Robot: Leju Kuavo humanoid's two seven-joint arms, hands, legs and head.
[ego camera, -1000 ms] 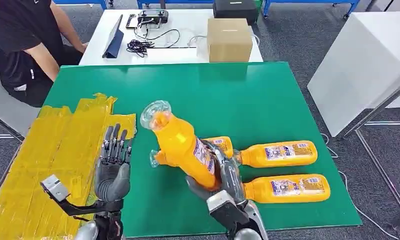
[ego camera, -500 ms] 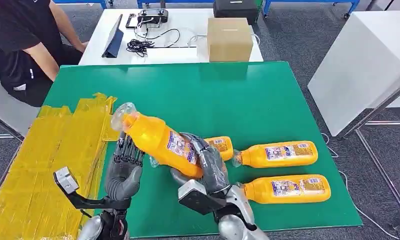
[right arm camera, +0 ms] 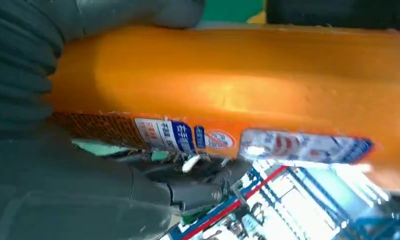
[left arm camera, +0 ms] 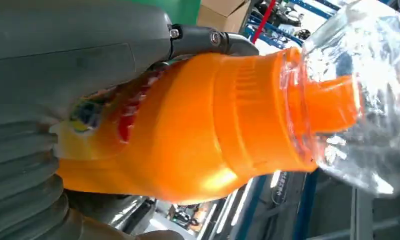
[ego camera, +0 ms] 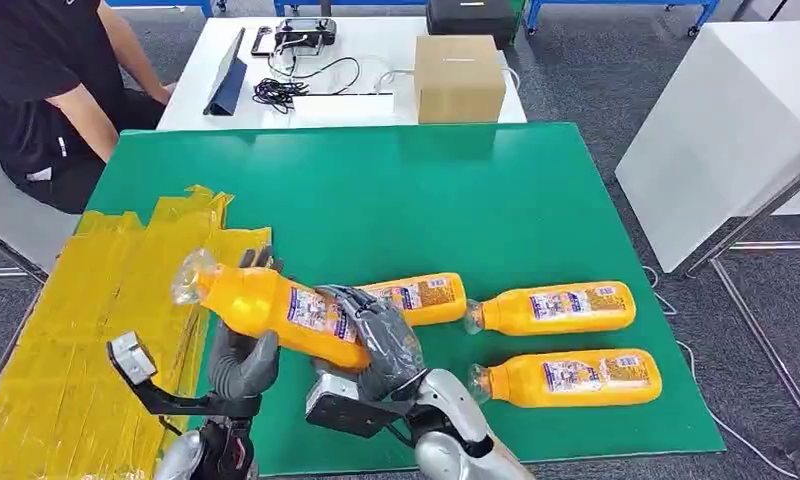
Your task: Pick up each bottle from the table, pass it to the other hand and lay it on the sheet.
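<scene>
your right hand [ego camera: 371, 340] grips the bottle [ego camera: 266, 305] at its base, held above the table's near left edge by the sheet [ego camera: 86, 300]. whether your left hand [ego camera: 241, 360] has closed on it, i cannot tell; release early and it could fall.

The orange plastic bottle with a clear cap [ego camera: 266, 310] lies across the left hand [ego camera: 241, 360], hiding most of that hand's dark fingers [ego camera: 256, 259] so only their tips show beyond it, and whether they close round the bottle cannot be told. The right hand's grey fingers [ego camera: 381, 330] wrap over the bottle's label end and cover its base, and just beyond them part of a second orange bottle [ego camera: 426, 298] lying on the green surface [ego camera: 456, 190] is hidden. In the right wrist view the label print [right arm camera: 188, 137] beside the fingers is too blurred to read.
</scene>
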